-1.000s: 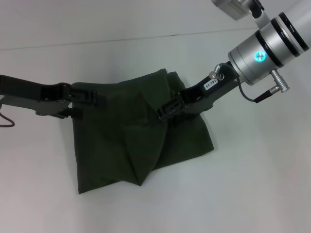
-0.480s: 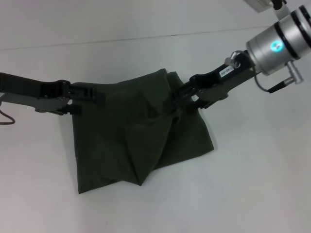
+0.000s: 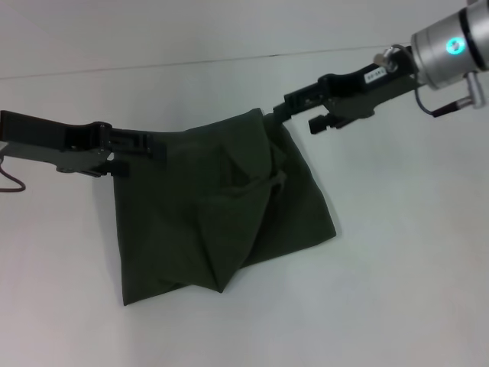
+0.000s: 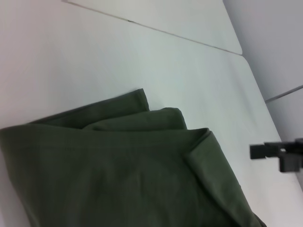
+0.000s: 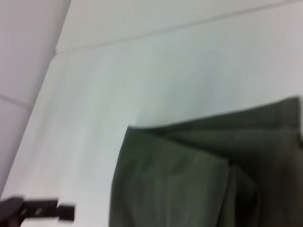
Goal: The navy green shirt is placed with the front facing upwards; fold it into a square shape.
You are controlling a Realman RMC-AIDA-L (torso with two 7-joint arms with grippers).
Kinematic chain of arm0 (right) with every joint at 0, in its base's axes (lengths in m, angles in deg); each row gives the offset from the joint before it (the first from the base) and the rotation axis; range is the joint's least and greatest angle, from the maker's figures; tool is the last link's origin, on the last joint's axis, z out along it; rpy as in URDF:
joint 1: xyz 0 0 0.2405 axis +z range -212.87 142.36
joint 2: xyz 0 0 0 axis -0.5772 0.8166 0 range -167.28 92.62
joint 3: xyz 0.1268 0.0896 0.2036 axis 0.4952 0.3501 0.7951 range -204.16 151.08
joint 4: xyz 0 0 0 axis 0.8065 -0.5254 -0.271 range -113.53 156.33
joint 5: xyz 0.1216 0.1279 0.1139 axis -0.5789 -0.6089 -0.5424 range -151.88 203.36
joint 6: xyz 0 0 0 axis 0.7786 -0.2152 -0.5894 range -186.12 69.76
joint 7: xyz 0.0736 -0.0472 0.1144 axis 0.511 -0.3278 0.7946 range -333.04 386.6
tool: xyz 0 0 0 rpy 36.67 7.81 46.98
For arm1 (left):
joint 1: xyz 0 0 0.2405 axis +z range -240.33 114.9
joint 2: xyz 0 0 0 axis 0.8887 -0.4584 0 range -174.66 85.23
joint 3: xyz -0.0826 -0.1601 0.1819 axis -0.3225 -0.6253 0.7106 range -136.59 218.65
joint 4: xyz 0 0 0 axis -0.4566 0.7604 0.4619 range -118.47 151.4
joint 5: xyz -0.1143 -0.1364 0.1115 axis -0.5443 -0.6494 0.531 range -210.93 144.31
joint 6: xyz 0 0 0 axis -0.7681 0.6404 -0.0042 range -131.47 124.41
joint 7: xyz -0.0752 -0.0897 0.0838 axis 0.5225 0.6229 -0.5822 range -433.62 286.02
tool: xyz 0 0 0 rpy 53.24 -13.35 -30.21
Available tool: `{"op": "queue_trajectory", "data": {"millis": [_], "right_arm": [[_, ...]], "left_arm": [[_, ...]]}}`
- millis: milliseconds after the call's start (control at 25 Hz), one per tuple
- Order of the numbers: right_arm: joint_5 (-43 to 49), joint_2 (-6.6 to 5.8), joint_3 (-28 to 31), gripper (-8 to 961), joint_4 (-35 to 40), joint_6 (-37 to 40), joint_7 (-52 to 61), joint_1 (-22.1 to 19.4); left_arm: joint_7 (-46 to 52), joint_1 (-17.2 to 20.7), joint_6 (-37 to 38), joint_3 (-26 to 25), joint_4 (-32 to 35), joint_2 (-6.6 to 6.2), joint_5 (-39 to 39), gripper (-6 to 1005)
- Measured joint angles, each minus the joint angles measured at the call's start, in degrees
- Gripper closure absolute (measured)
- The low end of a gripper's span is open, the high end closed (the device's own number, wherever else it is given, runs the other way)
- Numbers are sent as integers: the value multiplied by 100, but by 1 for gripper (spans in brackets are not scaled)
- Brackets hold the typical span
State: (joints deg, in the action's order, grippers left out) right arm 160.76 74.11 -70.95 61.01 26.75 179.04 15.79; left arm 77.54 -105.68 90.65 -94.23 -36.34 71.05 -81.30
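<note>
The navy green shirt (image 3: 221, 214) lies folded into a rough, rumpled block on the white table, plain green side up, with no lettering showing. It also shows in the lower part of the left wrist view (image 4: 118, 165) and the right wrist view (image 5: 208, 175). My left gripper (image 3: 157, 147) reaches in from the left and sits at the shirt's upper left edge. My right gripper (image 3: 276, 112) hovers at the shirt's far right corner, open and holding nothing. It shows far off in the left wrist view (image 4: 279, 153), and the left gripper (image 5: 40, 210) shows in the right wrist view.
The white table (image 3: 397, 290) spreads on all sides of the shirt. A seam line (image 3: 191, 63) crosses it at the back. A thin cable (image 3: 9, 183) hangs by the left arm.
My right gripper has pulled back from the middle of the shirt, up and to the far right, leaving the cloth lying. The left gripper has stayed in place at the shirt's edge.
</note>
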Motion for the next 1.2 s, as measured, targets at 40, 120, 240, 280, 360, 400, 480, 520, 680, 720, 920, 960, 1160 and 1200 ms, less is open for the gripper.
{"op": "queue_trajectory", "data": {"millis": [40,120,240,280,360,400,480,520,680,720,920,960,1160,1200], "right_arm": [[-2,34,-3,45,-13,-138,-30,-3],[-6,105,-4,45,-63,-312,-78,1],[-16,201,8,45,-237,-642,-108,43],[-26,238,16,45,-295,-743,-110,51],[-52,303,3,45,-411,-942,-109,65],[-56,323,-15,45,-472,-1024,-109,79],[-61,351,-37,45,-601,-1181,-110,118],[-66,370,-43,46,-650,-1259,-108,134],[-89,486,-38,46,-780,-1519,-82,156],[-92,504,-39,46,-824,-1571,-82,171],[-229,558,-14,46,-938,-1680,-77,207],[-296,565,-20,46,-941,-1696,-82,194],[-379,571,-22,46,-962,-1786,-101,165],[-383,572,-20,46,-977,-1791,-105,164]], "left_arm": [[0,-4,-1,-1,-5,0,0,49],[2,-5,-1,-1,-13,0,0,49],[3,-12,-19,-13,-12,-1,-2,49],[3,-13,-25,-16,-12,-1,-5,49],[1,-14,-33,-49,-13,-6,-9,49],[1,-16,-39,-83,-12,-12,-9,49],[1,-20,-60,-174,-7,-27,-9,49],[0,-22,-76,-241,-11,-36,-10,49],[0,-23,-84,-477,-31,-68,-9,49],[0,-25,-84,-532,-31,-79,-9,49],[0,-17,-68,-676,-30,-144,-115,49],[0,-8,-69,-676,-30,-151,-128,49],[-30,4,-72,-679,-12,-157,-137,49],[-36,4,-64,-680,-12,-157,-138,49]]}}
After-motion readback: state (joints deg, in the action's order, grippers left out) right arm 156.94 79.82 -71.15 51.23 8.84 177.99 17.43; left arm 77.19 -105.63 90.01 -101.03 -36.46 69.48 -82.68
